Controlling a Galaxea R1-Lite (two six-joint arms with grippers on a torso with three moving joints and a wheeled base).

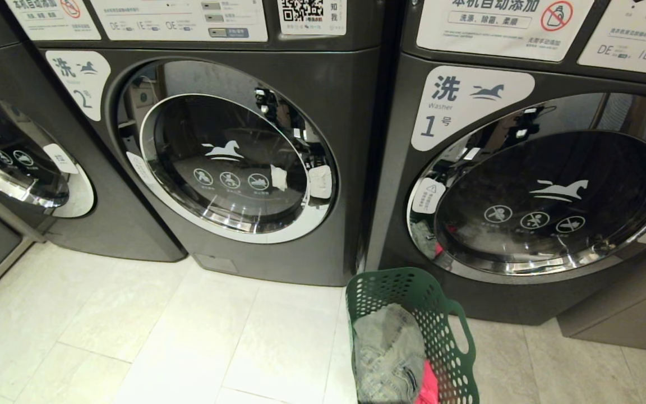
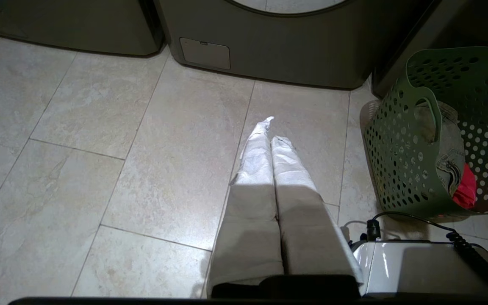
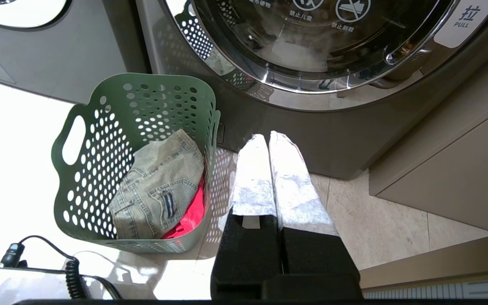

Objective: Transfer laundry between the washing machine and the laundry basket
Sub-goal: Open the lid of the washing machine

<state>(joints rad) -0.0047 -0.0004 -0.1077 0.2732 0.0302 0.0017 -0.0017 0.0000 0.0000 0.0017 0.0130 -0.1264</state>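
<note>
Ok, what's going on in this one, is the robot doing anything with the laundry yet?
Not yet. The washing machine marked 2 has its door closed, and the laundry basket stands on the floor in front of machine 1, holding grey jeans over something red. The left gripper and right gripper are both shut, empty, and pointing at the floor near the basket.

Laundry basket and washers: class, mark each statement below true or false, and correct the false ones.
1. The laundry basket stands on the floor in front of the machine labelled 1. True.
2. The basket is empty. False: it holds faded jeans over something red.
3. The door of the washing machine labelled 2 is closed. True.
4. The left gripper holds the jeans. False: its jaws are shut on nothing, above bare floor.
5. The right gripper is inside the basket. False: it hangs beside it.
</note>
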